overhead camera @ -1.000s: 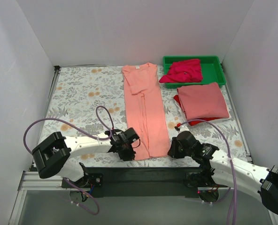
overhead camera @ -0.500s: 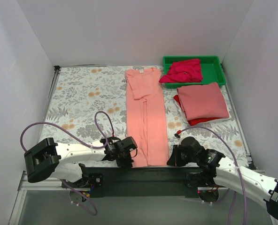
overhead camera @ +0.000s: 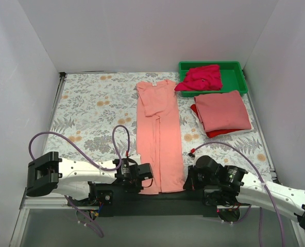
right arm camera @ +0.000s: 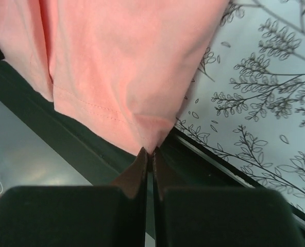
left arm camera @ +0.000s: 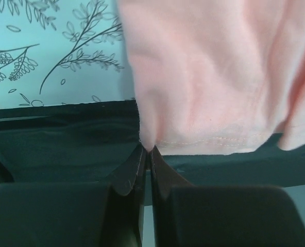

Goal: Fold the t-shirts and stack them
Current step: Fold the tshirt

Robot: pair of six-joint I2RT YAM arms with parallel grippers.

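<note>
Top external view: at 6 o'clock, on the near edge of the floral table (overhead camera: 90, 103), the left gripper (overhead camera: 143, 179) and right gripper (overhead camera: 188, 180) sit at the two hem corners of the light salmon-pink t-shirt (overhead camera: 160, 139). In the left wrist view, the left gripper (left arm camera: 147, 149) has its jaws pressed narrow, pinching the hem corner of that shirt (left arm camera: 209, 77) over the black edge strip (left arm camera: 65, 134). In the right wrist view, the right gripper (right arm camera: 151, 152) is likewise clamped tight on the other hem corner (right arm camera: 126, 62). From there the shirt lies flat as a long narrow strip running toward 12 o'clock, with its collar at the far end. At about 2 o'clock, a folded dusty rose t-shirt (overhead camera: 222, 110) rests on a folded red t-shirt (overhead camera: 215, 133). Just beyond them, near 1 o'clock, a crumpled magenta t-shirt (overhead camera: 200, 77) lies in the green tray (overhead camera: 236, 65).
</note>
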